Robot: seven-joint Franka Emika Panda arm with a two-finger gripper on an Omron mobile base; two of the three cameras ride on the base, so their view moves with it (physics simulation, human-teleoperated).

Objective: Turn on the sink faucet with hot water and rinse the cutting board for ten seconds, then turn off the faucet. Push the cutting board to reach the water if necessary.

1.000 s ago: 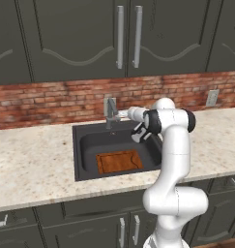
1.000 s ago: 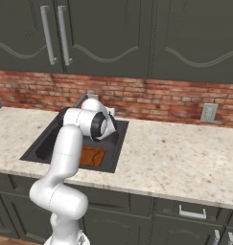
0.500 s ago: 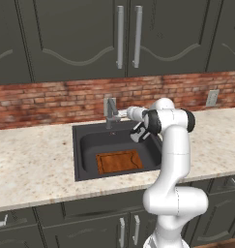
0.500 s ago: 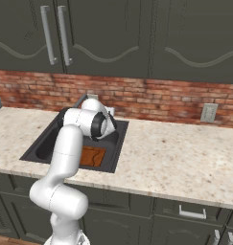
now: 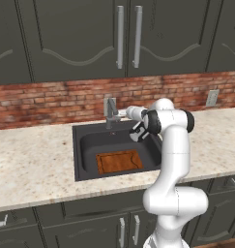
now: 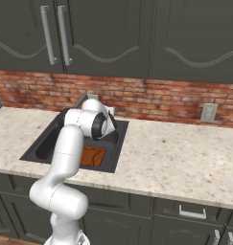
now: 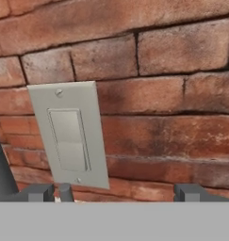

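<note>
The sink faucet (image 5: pixel 110 111) stands at the back rim of the dark sink (image 5: pixel 85 131), a small grey upright body. My gripper (image 5: pixel 122 114) is level with it, just to its right, pointing at the brick wall. In the hand view the gripper (image 7: pixel 116 193) is open, its fingertips (image 7: pixel 40 192) far apart with the faucet's small grey lever between them. The cutting board (image 5: pixel 120 161) lies flat on the basin floor near the front wall, and part of the cutting board (image 6: pixel 92 156) shows beside my arm. No water is in view.
A grey switch plate (image 7: pixel 69 136) on the brick wall faces the hand, with a dark shape (image 7: pixel 0 169) at the left edge. A wall outlet (image 5: pixel 212 97) sits far right. Speckled stone counter (image 5: pixel 32 164) flanks the sink; cabinet handles (image 5: pixel 120 36) hang above.
The hand has edged slightly left toward the faucet. The jaws stay wide, and the cutting board has not moved.
</note>
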